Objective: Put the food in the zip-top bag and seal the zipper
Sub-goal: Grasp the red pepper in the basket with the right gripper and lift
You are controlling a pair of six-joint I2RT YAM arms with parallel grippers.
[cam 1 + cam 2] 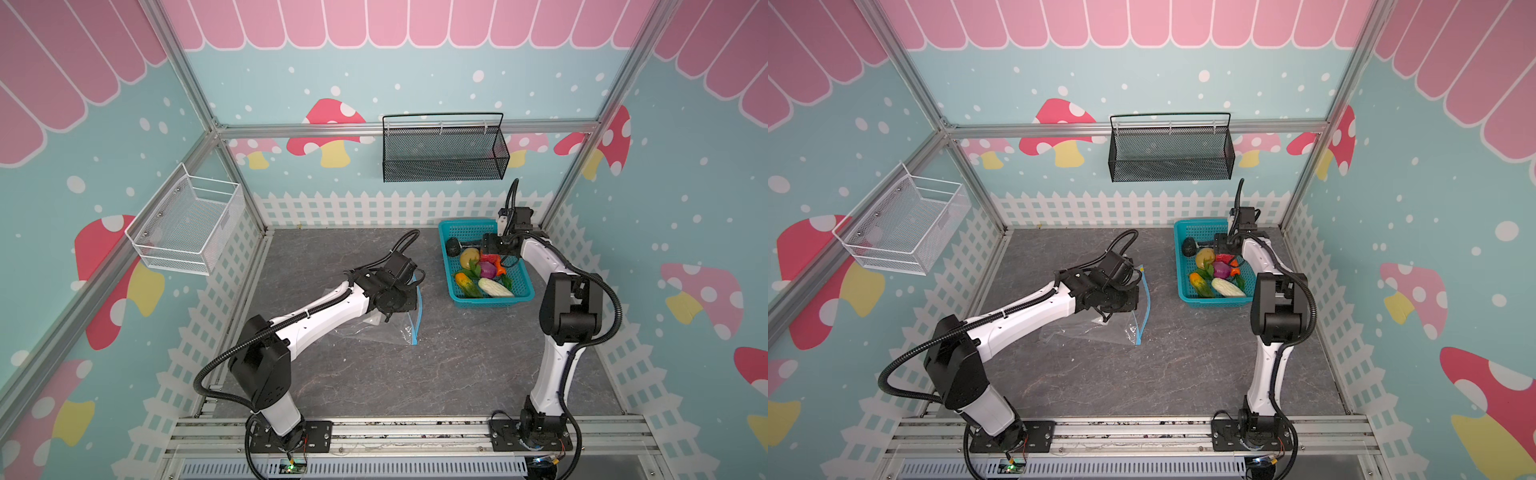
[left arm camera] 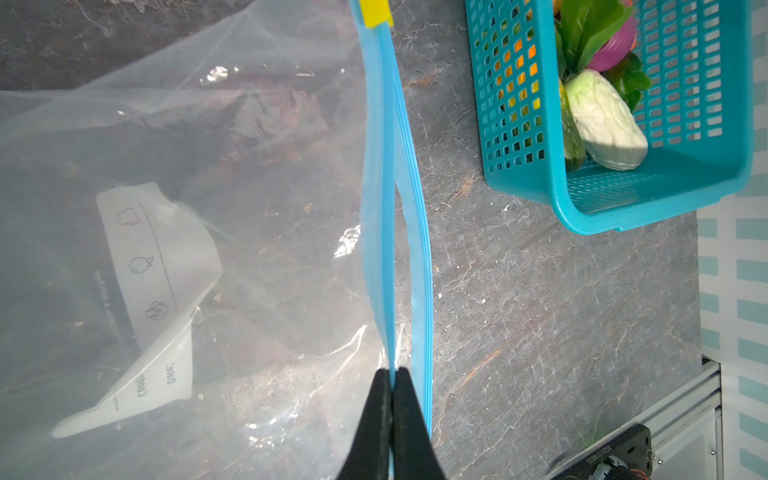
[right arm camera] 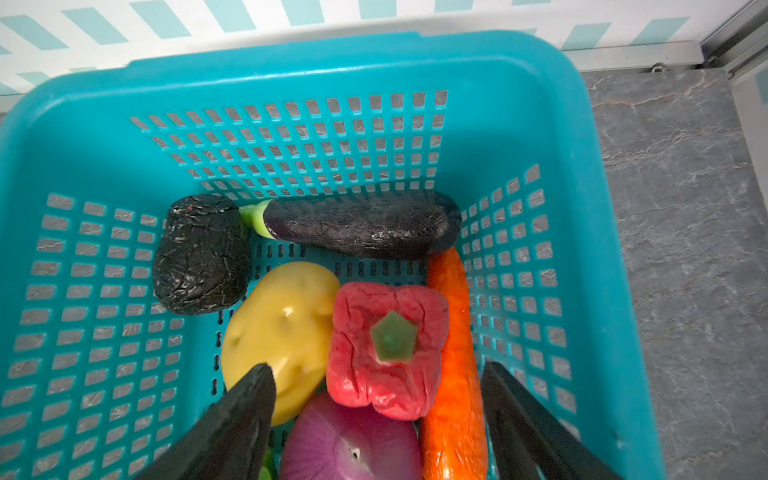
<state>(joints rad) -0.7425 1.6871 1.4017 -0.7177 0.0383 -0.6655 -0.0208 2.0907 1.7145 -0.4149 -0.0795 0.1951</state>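
Progress: early, by my reading. No food is in the zip-top bag yet, so you have every piece to move and then the zipper to seal.
Bag: it lies on the grey tabletop with its zipper edge held up, apart from the turquoise basket on its left-arm side. It holds nothing, and only its white label shows through the plastic.
Zipper: the blue edge faces the basket. Its two lips stand slightly apart along the middle, so the mouth looks unsealed, and the yellow slider sits at the far end.
Left gripper: the fingers are pinched together on one blue lip of the zipper, around its middle.
Right gripper: it hangs inside the basket with the fingers spread wide and nothing between them, straddling the red pepper.
Basket contents: the pepper, a yellow potato, an orange carrot, a purple onion, a dark eggplant, a black wrinkled piece, a white cabbage, a corn cob and green leaves.
Wall baskets: you can see nothing in the black mesh basket behind the turquoise one, or in the white wire basket far off on the side wall.
Next: the pepper looks like your likeliest first pick. You will probably need the bag's mouth lifted wider before anything goes in.
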